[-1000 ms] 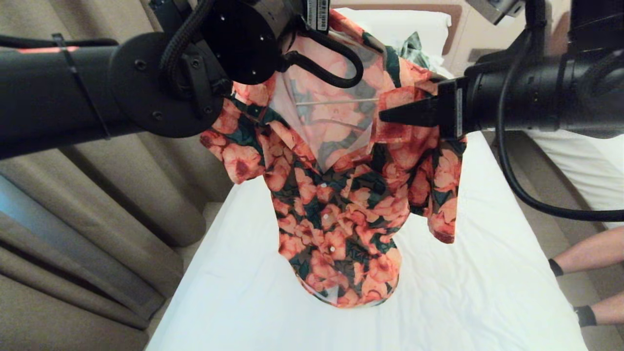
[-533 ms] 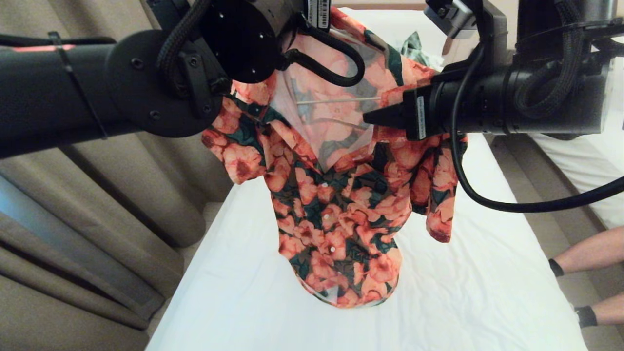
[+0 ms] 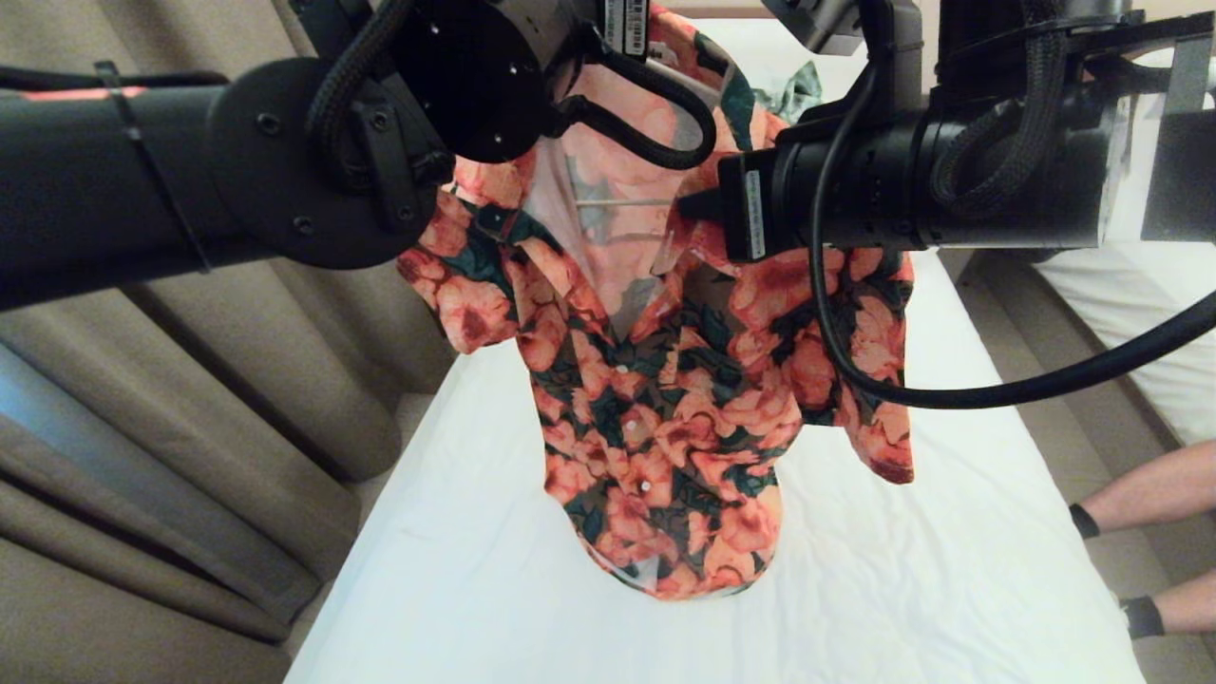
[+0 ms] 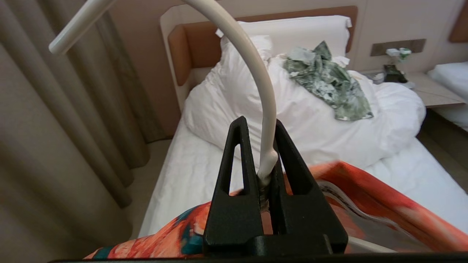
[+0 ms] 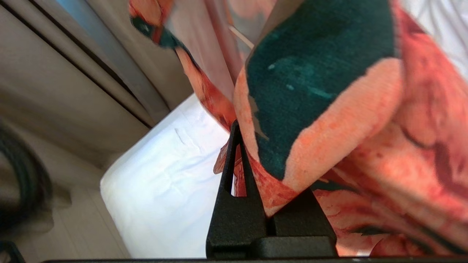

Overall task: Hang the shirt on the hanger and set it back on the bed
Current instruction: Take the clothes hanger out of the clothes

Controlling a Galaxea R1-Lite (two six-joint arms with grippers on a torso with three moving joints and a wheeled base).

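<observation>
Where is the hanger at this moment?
In the left wrist view, the hanger is clamped at its hook's base by the left gripper, above the bed, with the shirt draped on it.

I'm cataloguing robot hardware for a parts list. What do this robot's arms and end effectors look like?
Both arms are matte black cylinders with round bolted joint flanges, braided black cables looped outside, and white barcode stickers. Each end effector, left and right, has black tapered fingers with triangular cut-outs.

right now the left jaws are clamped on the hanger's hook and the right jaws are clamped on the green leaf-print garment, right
Not quite. The left gripper is clamped on the hanger at the base of its hook, but the right gripper is shut on the floral shirt, as the right wrist view shows. The green leaf-print garment lies untouched on the white duvet, seen in the left wrist view.
</observation>
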